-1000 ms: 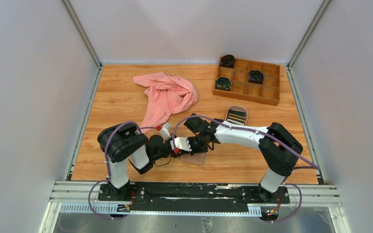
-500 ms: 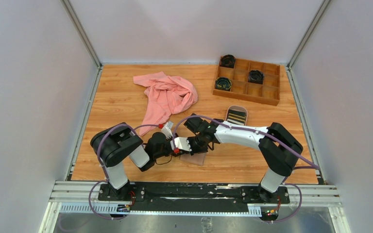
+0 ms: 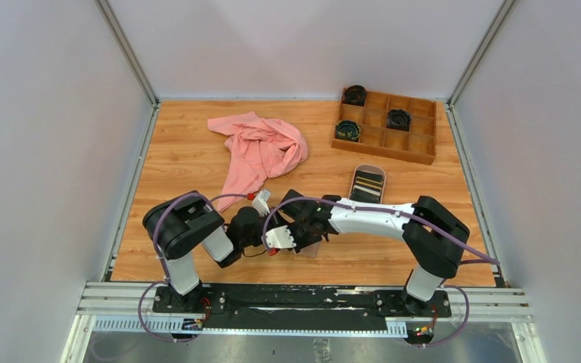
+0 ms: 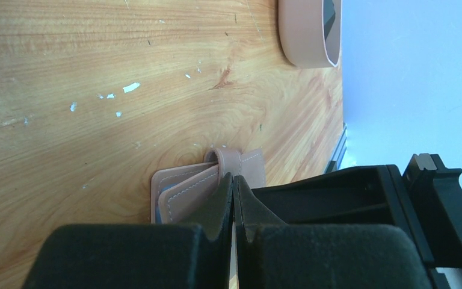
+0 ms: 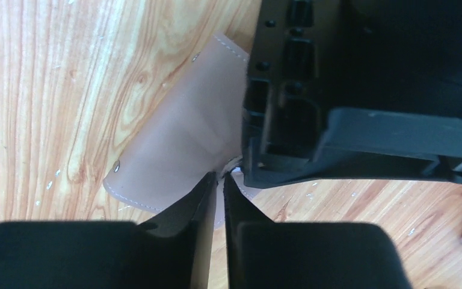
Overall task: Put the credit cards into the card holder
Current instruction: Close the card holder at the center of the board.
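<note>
The tan card holder (image 4: 186, 192) lies folded on the wooden table near the front, a corner (image 3: 312, 248) showing under the arms in the top view. My left gripper (image 4: 233, 179) is shut, its tips pinched on the holder's strap loop. My right gripper (image 5: 219, 176) reaches over the same holder (image 5: 174, 150), tips at its edge, jaws parted by a narrow slit with nothing between them. The left gripper's black body crosses just above those tips. Credit cards (image 3: 368, 182), black with pale stripes, lie in the oval pinkish tray (image 3: 366, 168) behind the right arm.
A crumpled pink cloth (image 3: 261, 151) lies at the back left. A wooden compartment box (image 3: 409, 150) holding dark round items stands at the back right. The tray's rim (image 4: 301, 42) shows beyond the holder in the left wrist view. Pale walls close in three sides.
The right wrist has turned a little over the holder, and its jaws have parted slightly. The left arm's shoulder shifted a little left; its gripper stays shut.
</note>
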### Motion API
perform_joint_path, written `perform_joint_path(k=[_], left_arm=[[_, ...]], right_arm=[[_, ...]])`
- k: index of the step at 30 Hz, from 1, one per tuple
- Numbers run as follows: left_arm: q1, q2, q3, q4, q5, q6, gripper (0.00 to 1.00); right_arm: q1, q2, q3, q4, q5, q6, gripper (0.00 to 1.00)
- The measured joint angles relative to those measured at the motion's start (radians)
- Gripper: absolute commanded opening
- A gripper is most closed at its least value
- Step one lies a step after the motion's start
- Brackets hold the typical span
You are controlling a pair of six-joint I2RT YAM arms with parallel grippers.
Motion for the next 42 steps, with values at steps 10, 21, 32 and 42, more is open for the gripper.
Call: perform_joint_path(k=[10, 21, 32, 42], left_arm=[[-0.001, 0.039, -0.005, 0.060, -0.003, 0.003, 0.00], [-0.002, 0.053, -0.006, 0.085, -0.002, 0.003, 0.00], [-0.002, 0.056, -0.006, 0.090, 0.000, 0.003, 0.00], [-0.002, 0.078, -0.006, 0.121, 0.006, -0.005, 0.00]], right_arm=[[-0.010, -0.016, 0.008, -0.047, -0.043, -0.010, 0.32], [-0.121, -0.053, 0.010, -0.100, -0.207, 0.002, 0.24], [-0.119, -0.069, -0.021, -0.026, -0.234, 0.024, 0.23], [-0.111, -0.062, -0.048, 0.045, -0.207, 0.044, 0.23]])
